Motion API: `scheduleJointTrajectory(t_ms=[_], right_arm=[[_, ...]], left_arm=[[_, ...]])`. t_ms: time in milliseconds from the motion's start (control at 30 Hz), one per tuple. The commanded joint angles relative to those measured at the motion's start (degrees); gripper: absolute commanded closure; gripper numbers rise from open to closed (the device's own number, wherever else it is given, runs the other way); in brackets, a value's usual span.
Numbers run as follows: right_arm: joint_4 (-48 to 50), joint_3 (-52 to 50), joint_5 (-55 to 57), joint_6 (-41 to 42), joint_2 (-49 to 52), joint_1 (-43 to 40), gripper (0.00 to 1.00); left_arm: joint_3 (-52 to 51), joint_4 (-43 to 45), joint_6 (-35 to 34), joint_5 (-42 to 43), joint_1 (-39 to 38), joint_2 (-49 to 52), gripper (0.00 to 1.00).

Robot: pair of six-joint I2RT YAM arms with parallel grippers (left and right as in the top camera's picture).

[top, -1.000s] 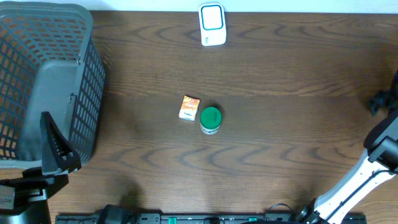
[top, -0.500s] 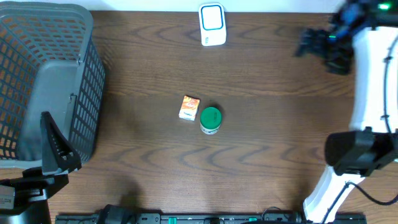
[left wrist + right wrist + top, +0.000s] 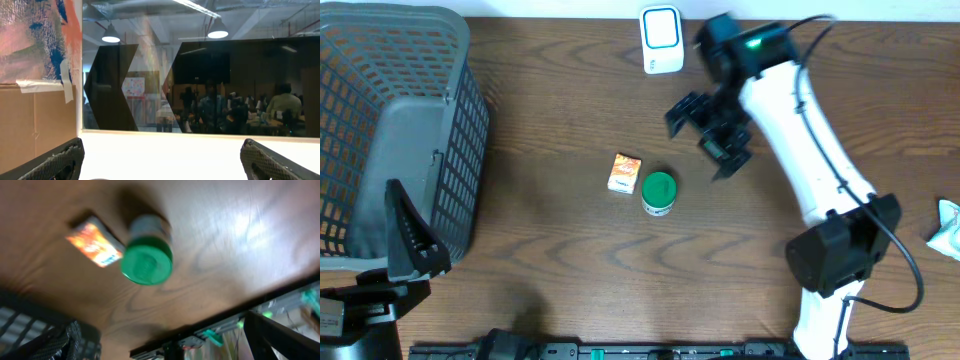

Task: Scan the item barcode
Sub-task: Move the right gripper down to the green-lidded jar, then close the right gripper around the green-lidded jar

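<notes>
Right pincer (image 3: 705, 135) hovering released above the items, nothing grasped, one packet already set aside at the right: we are not calling this the very start.

Going left to right, we are seeing the basket (image 3: 390, 120) sitting just beside the left pincer (image 3: 161, 157), which is hanging wide open and empty, its camera facing the room, well apart from the goods. The orange box (image 3: 624, 172) and the green-capped jar (image 3: 659, 192) are lying just beside each other, below and left of the right pincer; its wrist view is showing the jar lid between its spread fingers, not touching either. The scanner (image 3: 661, 38) is sitting near that pincer, up and to its left. We are judging that grasping, carrying and presenting the barcode are all left; which item is meant, we cannot tell.
</notes>
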Motion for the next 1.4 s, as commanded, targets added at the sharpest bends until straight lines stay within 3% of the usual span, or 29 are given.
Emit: scheduleJointTrajectory(t_ms=[0, 300, 1100, 1133, 1267, 1367], right_arm=[[0.9, -3.9, 4.9, 15.3, 0.2, 4.2, 0.01], [9.4, -11.6, 11.3, 19.0, 0.3, 9.1, 0.01], [38.5, -33.2, 10.4, 17.9, 0.4, 13.1, 0.01], [38.8, -33.6, 10.7, 17.8, 0.4, 13.2, 0.02], [39.2, -35.1, 13.0, 17.8, 0.4, 13.2, 0.24], [39.2, -35.2, 13.3, 16.6, 0.4, 13.2, 0.30]], left_arm=[[-0.3, 0.5, 0.7, -0.8, 0.3, -0.5, 0.01], [-0.3, 0.5, 0.8, -0.8, 0.3, -0.5, 0.01], [-0.3, 0.5, 0.8, -0.8, 0.3, -0.5, 0.01], [-0.3, 0.5, 0.8, -0.8, 0.3, -0.5, 0.01], [-0.3, 0.5, 0.8, -0.8, 0.3, -0.5, 0.01], [-0.3, 0.5, 0.8, -0.8, 0.3, -0.5, 0.01]])
